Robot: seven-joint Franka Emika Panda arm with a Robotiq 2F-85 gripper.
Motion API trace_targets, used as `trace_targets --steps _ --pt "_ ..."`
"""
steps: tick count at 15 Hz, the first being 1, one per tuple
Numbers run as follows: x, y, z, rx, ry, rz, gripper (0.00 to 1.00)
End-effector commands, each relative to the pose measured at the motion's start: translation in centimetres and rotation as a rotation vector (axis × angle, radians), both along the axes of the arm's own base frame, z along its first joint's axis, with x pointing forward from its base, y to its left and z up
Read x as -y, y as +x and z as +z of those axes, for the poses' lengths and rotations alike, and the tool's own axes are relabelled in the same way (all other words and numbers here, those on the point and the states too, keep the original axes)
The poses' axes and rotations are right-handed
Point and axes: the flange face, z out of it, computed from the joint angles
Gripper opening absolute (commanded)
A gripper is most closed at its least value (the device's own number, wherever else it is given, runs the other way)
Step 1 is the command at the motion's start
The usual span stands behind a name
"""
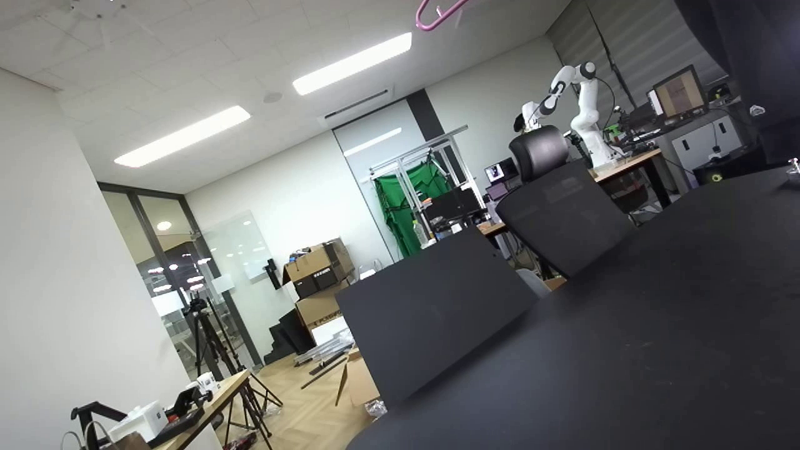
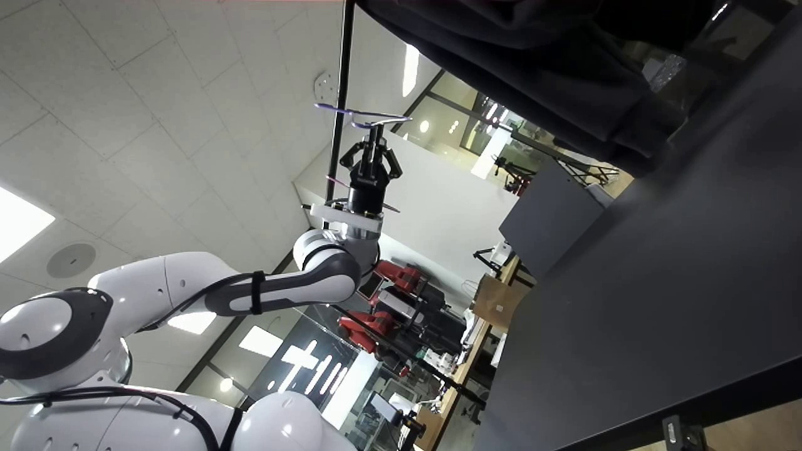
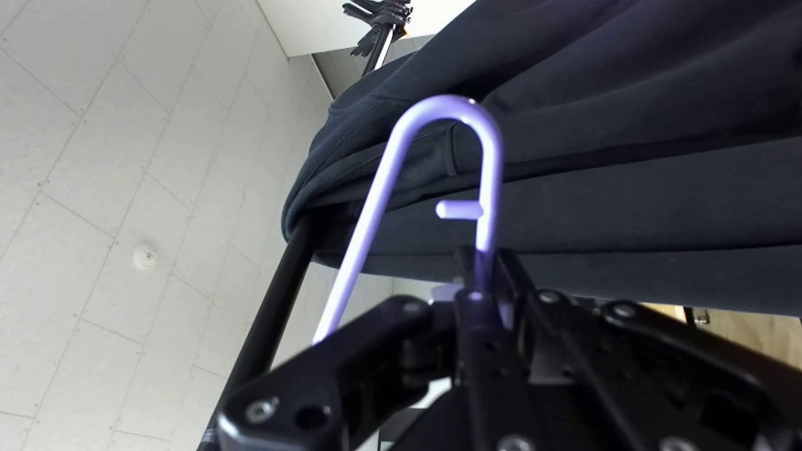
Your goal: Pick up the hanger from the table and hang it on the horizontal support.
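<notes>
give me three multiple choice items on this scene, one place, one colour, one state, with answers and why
1. Relative to the large matte black table, the thin violet rod-like hanger is:
A) lying on it
B) raised off it
C) underneath it

2. The soft fabric draped over the round black rail is:
A) yellow
B) white
C) dark blue-black

3. The black two-fingered end effector is:
A) clamped on the hanger
B) spread wide open
C) clamped on the fabric

1 B: in an exterior view the white jointed arm holds it apart from the table.
2 C: the wrist view shows its folds plainly dark.
3 A: the wrist view shows it gripping the rod.
</notes>
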Motion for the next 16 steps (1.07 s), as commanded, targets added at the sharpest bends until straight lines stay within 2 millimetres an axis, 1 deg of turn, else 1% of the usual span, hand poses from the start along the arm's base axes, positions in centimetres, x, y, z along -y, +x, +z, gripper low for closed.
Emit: trace_targets --steps 1,4,7,8,9,12,15,16 --pt "0.7 2.2 0.5 0.007 -0.012 -0.011 0.02" --pt "1.1 3.3 0.2 -0.002 -0.008 -0.019 0.02" --pt "1.4 3.8 -0.3 -0.016 -0.008 -0.029 0.02" --pt "1.6 3.8 -0.3 -0.02 0.001 -0.041 0.33" --pt "1.7 3.7 -0.3 -0.025 0.006 -0.041 0.34" --pt "1.5 2.8 0.4 -0.023 0.001 -0.038 0.53" --pt "1.0 1.1 1.0 -0.038 0.02 -0.011 0.75" --pt "1.0 0.7 1.0 -0.038 0.027 -0.007 0.81"
